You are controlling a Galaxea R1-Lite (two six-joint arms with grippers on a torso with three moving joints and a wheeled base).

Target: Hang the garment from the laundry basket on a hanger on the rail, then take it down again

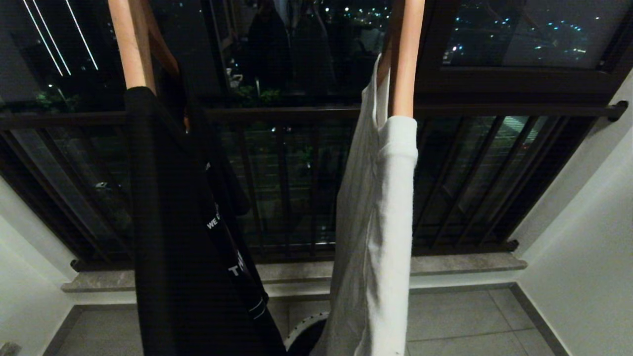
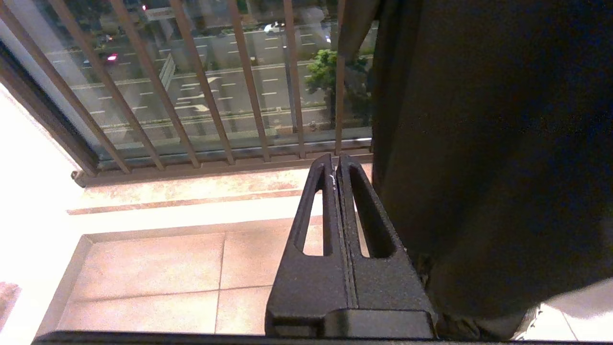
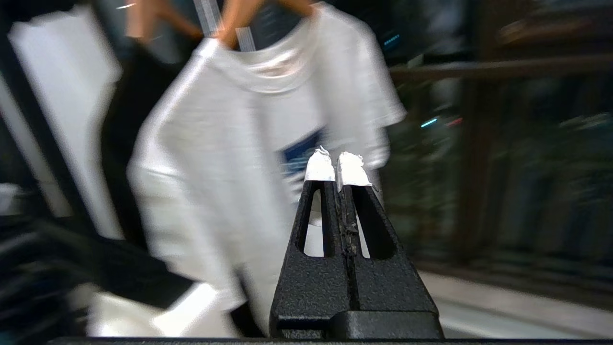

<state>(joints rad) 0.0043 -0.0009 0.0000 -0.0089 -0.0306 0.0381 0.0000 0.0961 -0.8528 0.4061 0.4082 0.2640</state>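
Note:
A white T-shirt [image 1: 381, 232] hangs on a wooden hanger [image 1: 406, 54] right of centre. In the right wrist view the same T-shirt [image 3: 215, 143] shows a blue print and its hanger [image 3: 230, 24]. My right gripper [image 3: 336, 163] is shut and empty a short way in front of it, apart from the cloth. My left gripper [image 2: 336, 160] is shut and empty beside a black garment [image 2: 488, 143]. A pale edge of the laundry basket [image 1: 300, 332] shows on the floor between the two garments. The rail is out of view. Neither arm is in the head view.
The black garment [image 1: 183, 237] hangs on a second wooden hanger [image 1: 129, 44] to the left. Behind both stands a dark barred railing [image 1: 296, 188] over a stone sill [image 1: 465, 264]. White walls [image 1: 583, 222] close in both sides of the tiled floor [image 1: 460, 321].

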